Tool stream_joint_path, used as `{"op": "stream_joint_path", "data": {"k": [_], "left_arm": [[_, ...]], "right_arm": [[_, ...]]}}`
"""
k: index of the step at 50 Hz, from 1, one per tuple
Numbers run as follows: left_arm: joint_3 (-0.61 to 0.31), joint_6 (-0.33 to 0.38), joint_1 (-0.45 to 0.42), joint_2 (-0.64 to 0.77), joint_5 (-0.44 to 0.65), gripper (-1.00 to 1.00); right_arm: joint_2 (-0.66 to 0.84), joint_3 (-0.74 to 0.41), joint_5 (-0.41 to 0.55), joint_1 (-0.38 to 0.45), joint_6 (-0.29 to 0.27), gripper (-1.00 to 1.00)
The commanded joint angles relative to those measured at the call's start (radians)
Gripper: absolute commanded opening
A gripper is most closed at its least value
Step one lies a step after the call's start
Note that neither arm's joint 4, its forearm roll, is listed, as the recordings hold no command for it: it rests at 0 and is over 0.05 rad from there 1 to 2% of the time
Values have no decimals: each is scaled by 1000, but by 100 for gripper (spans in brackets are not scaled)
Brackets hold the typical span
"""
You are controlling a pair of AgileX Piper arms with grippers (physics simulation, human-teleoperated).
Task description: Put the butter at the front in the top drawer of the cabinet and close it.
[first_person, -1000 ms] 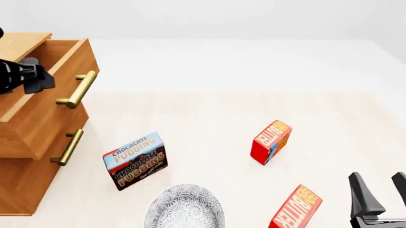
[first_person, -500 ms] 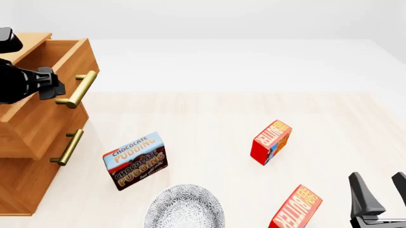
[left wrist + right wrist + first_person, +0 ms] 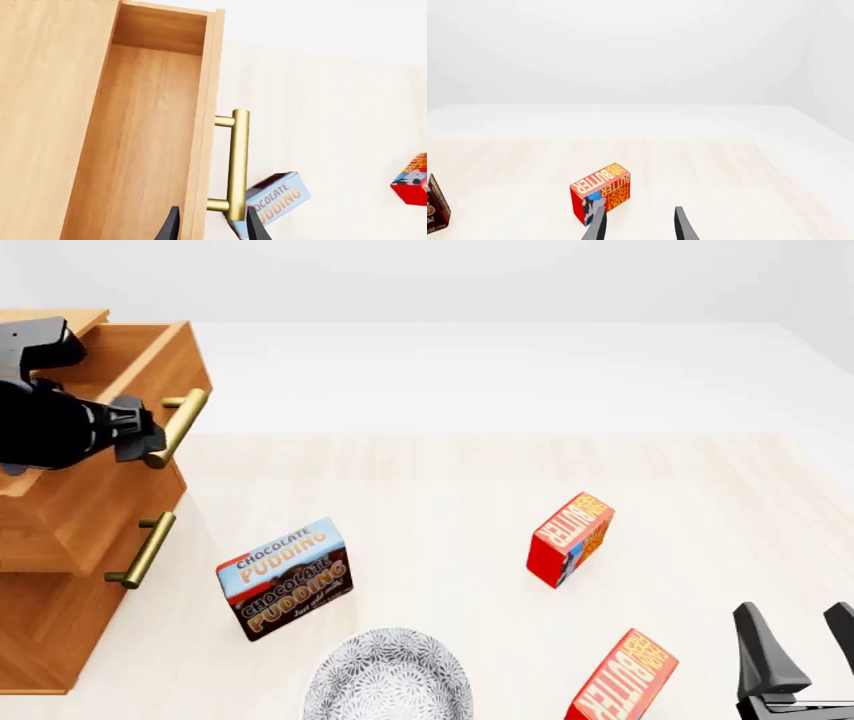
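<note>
The front butter (image 3: 623, 681), a red carton with yellow lettering, stands at the near edge of the table. Its twin (image 3: 571, 538) stands farther back and also shows in the right wrist view (image 3: 602, 193). The cabinet (image 3: 47, 620) is at the left with its top drawer (image 3: 127, 365) pulled open and empty inside (image 3: 143, 140). My left gripper (image 3: 143, 436) is open, its fingers on either side of the near end of the brass handle (image 3: 237, 165). My right gripper (image 3: 805, 652) is open and empty, just right of the front butter.
A chocolate pudding box (image 3: 284, 578) stands in front of the cabinet. A patterned grey bowl (image 3: 387, 678) sits at the near edge between the pudding box and the front butter. The lower drawer (image 3: 94, 540) is shut.
My left gripper has moved from over the open drawer out to the handle's near end. The right arm and the cartons have not moved.
</note>
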Motion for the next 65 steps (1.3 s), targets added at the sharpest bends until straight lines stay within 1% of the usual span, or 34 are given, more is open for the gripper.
{"op": "stream_joint_path", "data": {"k": [1, 4, 7, 13, 14, 26, 31, 32, 38, 60, 65], "left_arm": [[15, -8, -55, 2, -7, 100], [8, -4, -74, 0, -6, 100], [5, -15, -94, 3, -10, 100], [18, -24, -127, -2, -16, 100], [17, -27, -146, -3, -15, 100], [31, -48, -193, -11, -23, 100], [19, -41, -205, -13, -21, 100], [13, -46, -221, -12, -19, 100], [8, -47, -244, -10, -19, 100], [-31, -50, -308, 15, -19, 100], [-45, -52, -336, 28, -24, 100]], "right_arm": [[-3, 2, 1, 1, 1, 100], [-3, 2, 1, 1, 1, 100], [-3, 2, 1, 1, 0, 100], [-3, 2, 1, 1, 1, 100], [-3, 2, 1, 1, 1, 100], [-2, 2, 1, 1, 0, 100], [-3, 2, 1, 1, 1, 100], [-3, 2, 1, 1, 1, 100], [-3, 2, 1, 1, 1, 100], [-8, 3, 6, -1, 1, 100], [-7, 3, 4, 0, 1, 100]]}}
